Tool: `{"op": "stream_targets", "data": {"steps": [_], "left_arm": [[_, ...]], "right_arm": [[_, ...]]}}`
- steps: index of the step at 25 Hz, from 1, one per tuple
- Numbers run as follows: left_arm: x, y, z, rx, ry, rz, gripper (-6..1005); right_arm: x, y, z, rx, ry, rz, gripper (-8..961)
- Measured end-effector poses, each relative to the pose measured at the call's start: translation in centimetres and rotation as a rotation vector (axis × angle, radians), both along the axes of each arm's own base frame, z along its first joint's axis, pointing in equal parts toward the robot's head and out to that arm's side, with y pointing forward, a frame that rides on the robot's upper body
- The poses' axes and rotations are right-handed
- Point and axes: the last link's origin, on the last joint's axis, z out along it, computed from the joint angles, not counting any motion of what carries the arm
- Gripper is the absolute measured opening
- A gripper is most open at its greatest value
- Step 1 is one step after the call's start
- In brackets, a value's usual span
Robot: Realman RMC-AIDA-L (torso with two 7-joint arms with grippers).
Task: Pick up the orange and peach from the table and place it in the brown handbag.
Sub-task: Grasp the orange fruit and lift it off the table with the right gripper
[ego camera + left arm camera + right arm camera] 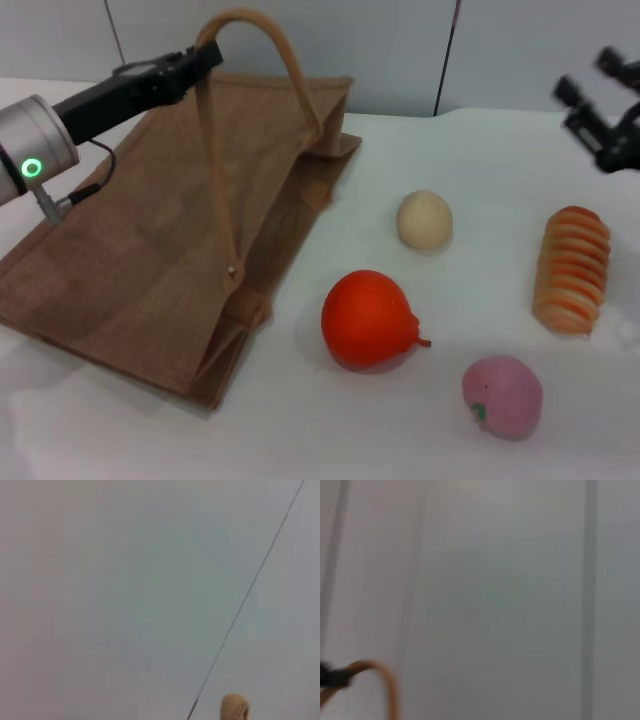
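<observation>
Brown handbag (pixel 150 250): coarse woven jute, tan-brown, lies flat on its side on the white tabletop (pixel 330 430), mouth toward the fruit, gusset folded. One loop handle (pixel 250 30) is pulled upright; the left gripper (pixel 200 58), black, fingers closed on that handle at its top, arm reaching in from the left edge with a green ring light on the silver wrist. Handle shows as a tan arc with the left gripper's black tip in the right wrist view (pixel 380 680) and a tan nub in the left wrist view (pixel 234 707); the rest of both is plain grey wall.

Orange (pixel 368 320): smooth, glossy orange-red, roundish with a small pointed tip, sits just beside the bag's open edge, apart from it. Peach (pixel 503 397): matte pink, soft-looking, small green mark on its side, near the front edge, close to the orange but not touching.

Beige ball (pixel 424 219): pale, rough-matte, behind the orange. Ridged loaf (pixel 572 268): orange-tan, sliced ribs, elongated, at right.

Right gripper (pixel 605 105): black, raised at far right above the tabletop, well away from the fruit; fingers look spread, holding nothing.
</observation>
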Motion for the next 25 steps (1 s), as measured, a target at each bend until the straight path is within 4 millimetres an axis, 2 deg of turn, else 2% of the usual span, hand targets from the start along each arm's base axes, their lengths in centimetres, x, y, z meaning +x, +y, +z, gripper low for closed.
{"op": "stream_targets", "data": {"steps": [11, 25], "left_arm": [[0.8, -1.4, 0.4, 0.082, -0.096, -0.108, 121], [2.3, -2.4, 1.6, 0.090, -0.178, -0.223, 121]], "right_arm": [[-3.5, 0.7, -3.5, -0.410, -0.189, 0.142, 551], [-5.4, 0.9, -5.6, -0.662, -0.335, 0.166, 558]]}}
